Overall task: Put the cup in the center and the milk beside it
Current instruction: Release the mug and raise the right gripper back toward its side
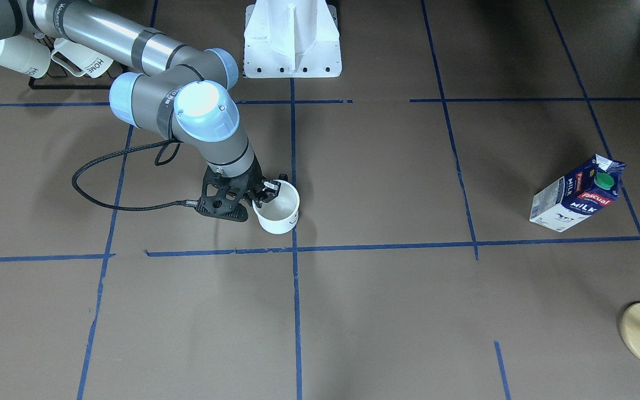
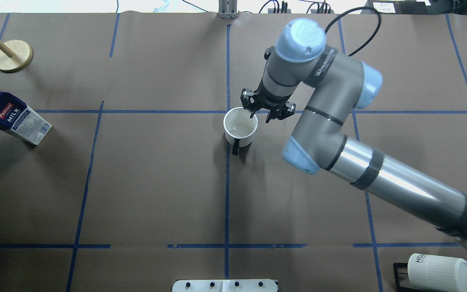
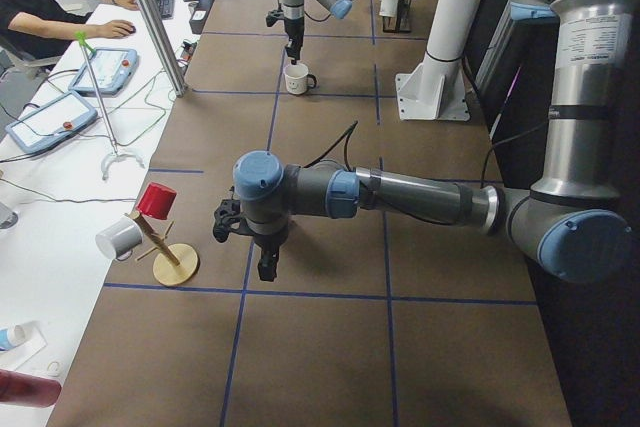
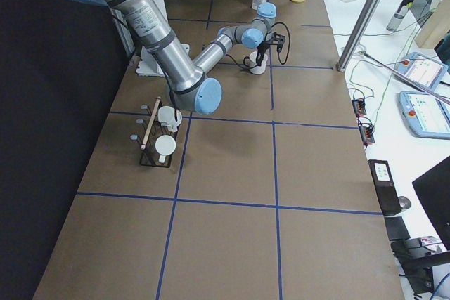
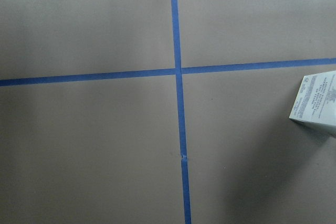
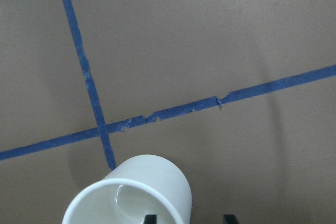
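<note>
Cup [image 2: 240,127] stands beside center [image 2: 227,112], right hand [image 2: 260,117] parted astride its rim

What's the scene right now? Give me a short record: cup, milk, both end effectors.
cup: upright, just beside the center crossing, handle toward the robot
milk: upright, far out on the robot's left, well apart from the cup
right end effector: open, one finger inside the cup, one outside its wall
left end effector: raised, milk at the edge of its wrist view; open or shut cannot be told
</note>
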{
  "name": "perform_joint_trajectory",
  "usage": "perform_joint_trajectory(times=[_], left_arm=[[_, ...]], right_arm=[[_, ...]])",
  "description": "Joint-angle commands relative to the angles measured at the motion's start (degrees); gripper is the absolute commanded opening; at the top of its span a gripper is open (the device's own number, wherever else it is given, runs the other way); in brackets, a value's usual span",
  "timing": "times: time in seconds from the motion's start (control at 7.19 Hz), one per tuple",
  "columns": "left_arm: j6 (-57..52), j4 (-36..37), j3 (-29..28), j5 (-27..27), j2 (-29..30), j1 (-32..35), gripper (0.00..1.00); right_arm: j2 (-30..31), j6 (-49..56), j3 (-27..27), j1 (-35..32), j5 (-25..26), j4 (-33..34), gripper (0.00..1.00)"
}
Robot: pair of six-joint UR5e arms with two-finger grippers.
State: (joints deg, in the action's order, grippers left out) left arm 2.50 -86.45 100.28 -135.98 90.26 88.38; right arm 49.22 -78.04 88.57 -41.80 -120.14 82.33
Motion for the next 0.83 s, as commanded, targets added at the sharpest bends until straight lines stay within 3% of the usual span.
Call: perform_joint_trajectory(times=[0.0, 0.28, 0.42, 0.7], left_arm=[[10.2, -3.8, 7.5, -0.2, 1.9, -6.9, 1.0], [16.7, -4.2, 10.3, -0.4, 4.6, -9.9, 1.0], [16.1, -4.2, 9.8, 0.4, 5.2, -15.5, 1.0], [14.4, -4.1, 7.7, 3.9, 6.6, -19.6, 0.99]], right_arm=[[10.4, 4.8, 11.9, -8.0, -6.2, 0.2, 1.0], [18.3, 16.0, 13.8, -11.3, -7.0, 0.0, 1.0], [19.8, 17.3, 13.9, -11.6, -6.9, -0.2, 1.0], [22.7, 21.3, 13.9, -11.6, -6.3, -0.2, 1.0]])
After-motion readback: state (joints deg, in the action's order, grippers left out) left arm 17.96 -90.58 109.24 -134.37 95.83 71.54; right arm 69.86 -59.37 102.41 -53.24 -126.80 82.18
